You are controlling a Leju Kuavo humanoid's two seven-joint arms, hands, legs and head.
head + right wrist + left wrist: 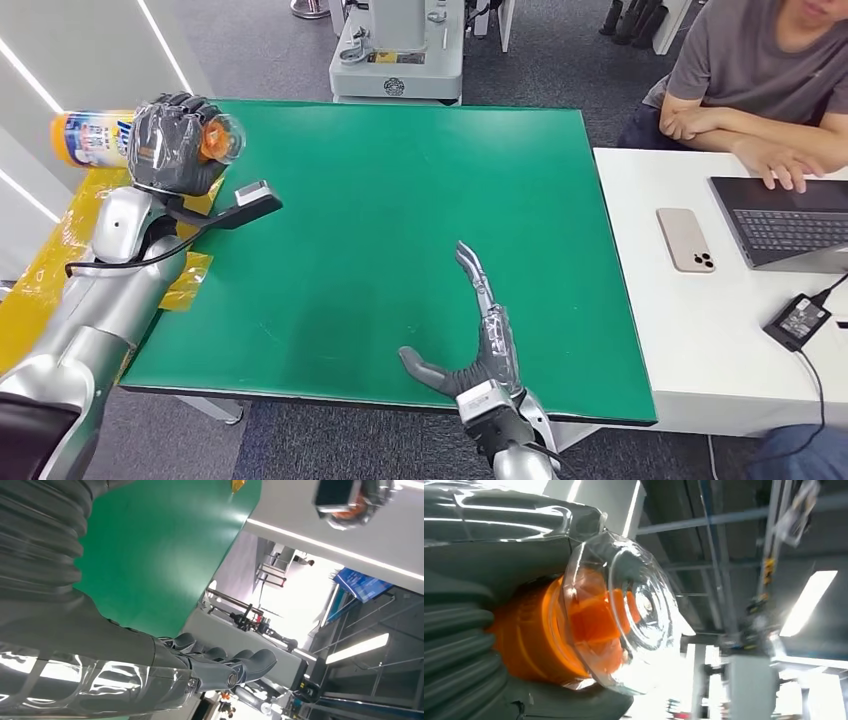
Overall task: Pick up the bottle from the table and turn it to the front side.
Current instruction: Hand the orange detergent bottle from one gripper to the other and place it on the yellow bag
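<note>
The left robot hand [172,143] gripped the bottle [95,138] sideways, above the table's left side; slipping there meant a drop. The right robot hand [480,335] lay open, empty.

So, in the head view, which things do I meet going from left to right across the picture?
bottle held in the left hand → green table mat → right hand → phone → laptop
</note>
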